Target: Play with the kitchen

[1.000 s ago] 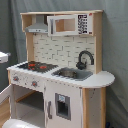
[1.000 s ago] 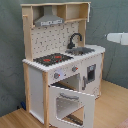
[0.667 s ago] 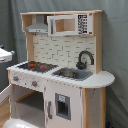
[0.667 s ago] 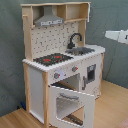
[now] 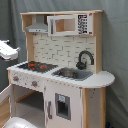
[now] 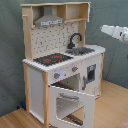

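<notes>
Kitchen (image 5: 60, 70): stands upright on a wood floor before a grey curtain, filling the middle of both exterior views (image 6: 62, 65).
Hob (image 5: 36, 65): black with red rings, on the counter at the first exterior view's left; in the second exterior view (image 6: 52, 59) it sits at the front left of the counter.
Sink (image 5: 72, 74): grey, set in the counter just beside the hob.
Faucet (image 5: 84, 60): black, curved, upright behind the sink in both exterior views (image 6: 74, 40).
Hood (image 5: 38, 26): grey, under the top shelf, above the hob.
Pegboard (image 6: 52, 40): its holes show only in the second exterior view; the first exterior view shows a brick-like pattern there instead.
Microwave (image 5: 70, 23): front with window and dark panel seen only in the first exterior view.
Oven door (image 6: 70, 106): windowed, swung sideways and open, plain only in the second exterior view.
Arm (image 6: 116, 33): a white part enters at the second exterior view's right edge, well apart from the kitchen; a white part (image 5: 7, 49) also shows at the first exterior view's left edge.
Gripper: open.
</notes>
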You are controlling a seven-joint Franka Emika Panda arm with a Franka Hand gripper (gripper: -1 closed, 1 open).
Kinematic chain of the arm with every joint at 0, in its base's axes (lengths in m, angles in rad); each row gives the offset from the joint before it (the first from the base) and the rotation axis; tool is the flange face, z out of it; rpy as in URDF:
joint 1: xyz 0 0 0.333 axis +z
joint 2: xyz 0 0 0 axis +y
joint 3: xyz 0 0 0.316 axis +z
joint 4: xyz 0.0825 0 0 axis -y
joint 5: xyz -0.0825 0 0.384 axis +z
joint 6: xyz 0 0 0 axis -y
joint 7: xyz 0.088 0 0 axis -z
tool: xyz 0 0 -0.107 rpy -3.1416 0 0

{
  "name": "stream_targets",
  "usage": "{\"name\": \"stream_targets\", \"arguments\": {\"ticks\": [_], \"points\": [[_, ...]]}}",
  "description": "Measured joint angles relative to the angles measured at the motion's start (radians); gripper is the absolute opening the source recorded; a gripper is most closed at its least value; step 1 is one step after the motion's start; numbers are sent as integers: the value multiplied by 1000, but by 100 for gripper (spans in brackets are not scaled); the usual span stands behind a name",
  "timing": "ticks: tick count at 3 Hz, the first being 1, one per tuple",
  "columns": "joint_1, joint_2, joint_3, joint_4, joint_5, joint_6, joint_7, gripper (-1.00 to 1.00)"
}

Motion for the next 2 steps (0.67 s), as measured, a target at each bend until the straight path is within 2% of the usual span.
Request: {"name": "stream_targets", "arguments": {"ticks": [2], "points": [[-137,-17,-3,2,0,92,125,100]]}}
